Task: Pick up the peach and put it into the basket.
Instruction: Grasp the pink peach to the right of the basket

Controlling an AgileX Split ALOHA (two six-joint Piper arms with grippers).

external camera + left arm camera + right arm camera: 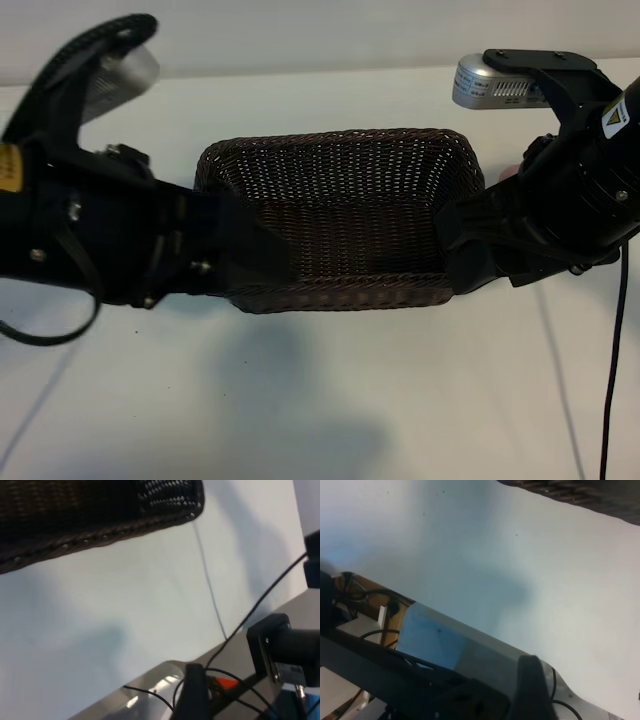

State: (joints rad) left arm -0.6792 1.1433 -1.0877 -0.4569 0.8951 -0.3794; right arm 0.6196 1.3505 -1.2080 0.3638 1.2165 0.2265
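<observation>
At the left of the exterior view the left claw (255,250) hangs over the left wall of the basket (340,138), angled down and inward. Its jaws stand wide and nothing shows between them.

The basket sits mid-tabletop (330,400), mouth up and empty. Its long axis runs side to side between the two arms. The left wrist view catches its braided rim (100,530) and part of its inside above bare tabletop.

The right claw (462,255) hangs at the basket's right wall, pointing steeply down, jaws fairly wide and empty as far as can be seen.

Just beyond the basket's right rear corner, a pink sliver against the right arm is probably the peach (509,172). It seems to lie on the tabletop outside the basket, mostly hidden. It looks round, so no long axis or facing can be read from so little.

The pick-up appears not yet begun. The right arm is the nearer one. To do it well, it should draw back clear of the wicker wall, centre its open jaws over the fruit, descend straight and close gently on the widest part. The left claw should keep out of the basket mouth.
</observation>
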